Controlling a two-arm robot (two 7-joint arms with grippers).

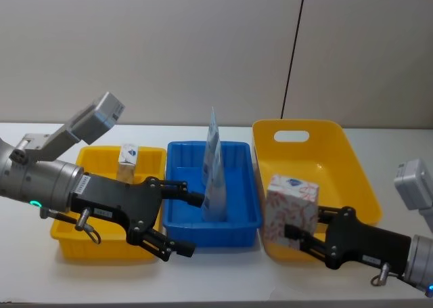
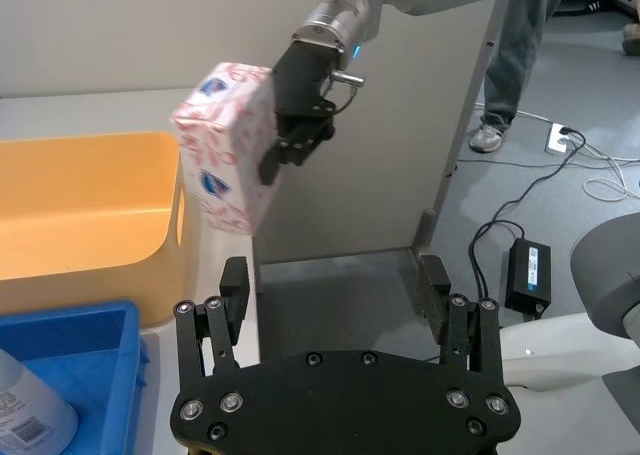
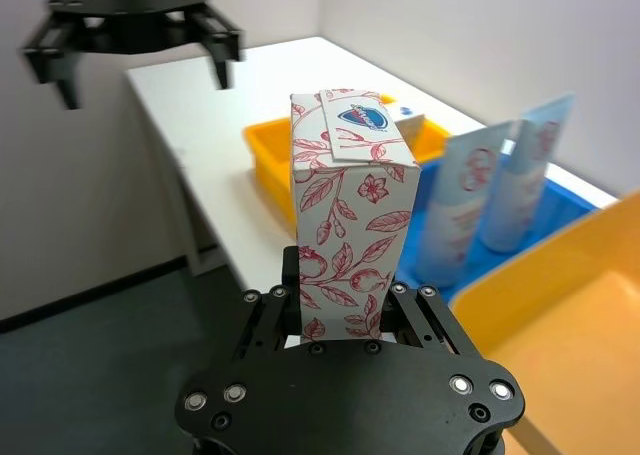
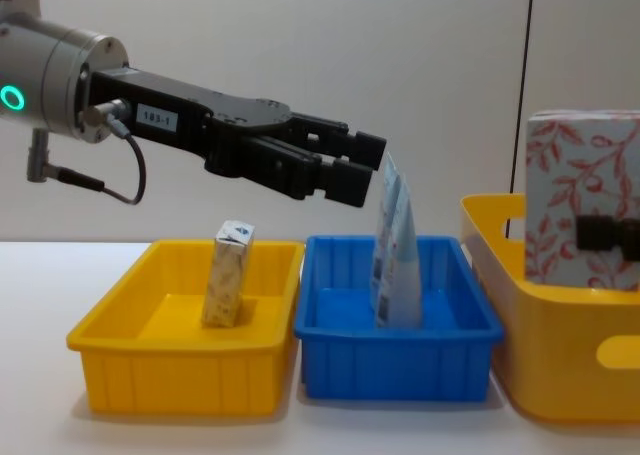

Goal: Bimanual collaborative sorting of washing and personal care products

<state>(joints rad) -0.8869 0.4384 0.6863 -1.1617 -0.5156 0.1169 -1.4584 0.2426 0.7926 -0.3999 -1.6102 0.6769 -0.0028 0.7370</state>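
Note:
My right gripper [image 1: 303, 231] is shut on the white box with red leaf-vine print [image 1: 291, 210], holding it upright over the near left part of the large yellow bin [image 1: 352, 166]. The right wrist view has the box [image 3: 350, 225] standing between the fingers. Two pale blue tubes [image 1: 214, 172] lean upright in the blue bin [image 1: 240, 220]. A small cream carton [image 1: 128, 160] stands in the small yellow bin [image 1: 67, 244]. My left gripper [image 1: 191, 225] is open and holds nothing, raised over the near left edge of the blue bin, close to the tubes [image 4: 392, 245].
The three bins stand side by side on a white table [image 1: 27, 281], close to its front edge. A grey wall runs behind the table. A person's legs [image 2: 520, 45] and floor cables [image 2: 580, 175] show beyond the table's right end.

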